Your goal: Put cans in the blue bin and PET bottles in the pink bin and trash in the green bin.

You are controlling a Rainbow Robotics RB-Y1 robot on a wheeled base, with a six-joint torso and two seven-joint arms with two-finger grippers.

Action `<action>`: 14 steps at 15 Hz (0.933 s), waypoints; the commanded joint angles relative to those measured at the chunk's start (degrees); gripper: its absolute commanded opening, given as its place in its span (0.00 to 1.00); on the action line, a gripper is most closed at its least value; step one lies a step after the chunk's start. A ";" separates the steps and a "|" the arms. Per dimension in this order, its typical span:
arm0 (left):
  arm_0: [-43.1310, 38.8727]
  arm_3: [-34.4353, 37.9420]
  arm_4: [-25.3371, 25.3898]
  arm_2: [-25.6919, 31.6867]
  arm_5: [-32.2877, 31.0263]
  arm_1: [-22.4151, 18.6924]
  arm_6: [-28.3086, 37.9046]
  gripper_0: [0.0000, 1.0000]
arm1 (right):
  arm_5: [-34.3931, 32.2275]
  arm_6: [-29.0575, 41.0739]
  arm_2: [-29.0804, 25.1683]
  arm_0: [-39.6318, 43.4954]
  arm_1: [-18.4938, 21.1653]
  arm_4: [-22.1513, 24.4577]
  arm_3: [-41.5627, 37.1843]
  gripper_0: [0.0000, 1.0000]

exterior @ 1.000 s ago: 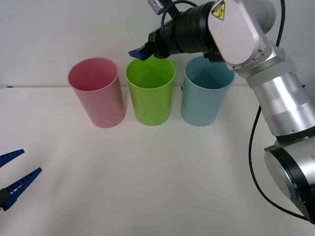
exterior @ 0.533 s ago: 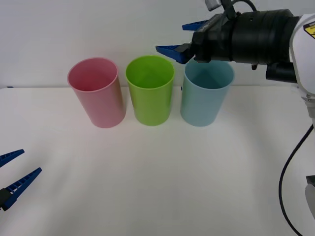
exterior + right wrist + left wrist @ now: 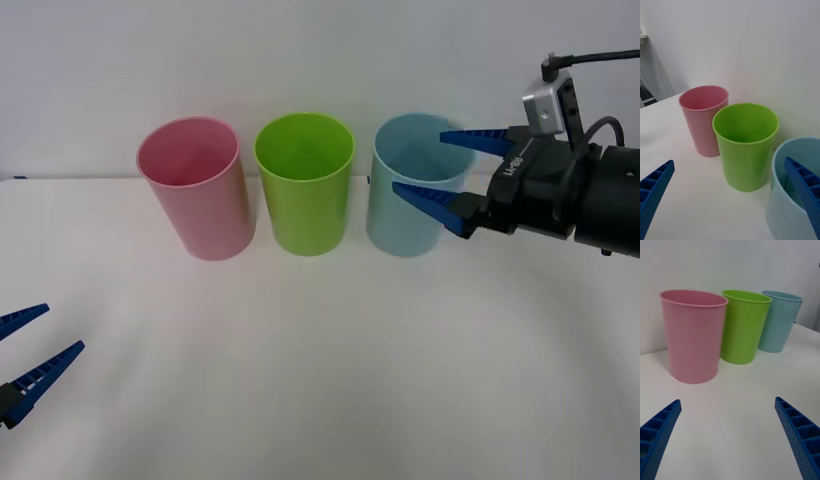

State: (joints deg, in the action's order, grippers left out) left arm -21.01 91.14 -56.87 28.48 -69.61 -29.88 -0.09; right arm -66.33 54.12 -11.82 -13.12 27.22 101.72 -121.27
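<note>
In the front view, the pink bin (image 3: 195, 187), green bin (image 3: 304, 182) and blue bin (image 3: 415, 198) are lined up upright on the white desk (image 3: 300, 380). The right end effector (image 3: 452, 174) is moving released above the blue bin's right side; the left end effector (image 3: 28, 350) is parked released at the near-left edge

In the right wrist view, one blue finger (image 3: 805, 191) is seen crossing the blue bin's rim (image 3: 780, 180)

In the left wrist view, all three bins are faced by spread fingers (image 3: 658, 431)

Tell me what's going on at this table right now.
Three bins stand in a row: the pink bin, the green bin and the blue bin. The right tool moves open and empty above the blue bin. The left tool waits open at the near left of the table.
</note>
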 commanded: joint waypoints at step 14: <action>0.00 0.00 0.00 0.00 0.00 0.00 0.00 0.85 | -11.80 -27.57 -7.16 22.08 0.11 -16.56 5.87 1.00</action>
State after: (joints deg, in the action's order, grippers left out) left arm -21.00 91.14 -56.87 28.48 -69.61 -29.88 -0.09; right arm -77.57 26.83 -18.60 8.39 27.33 85.35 -115.42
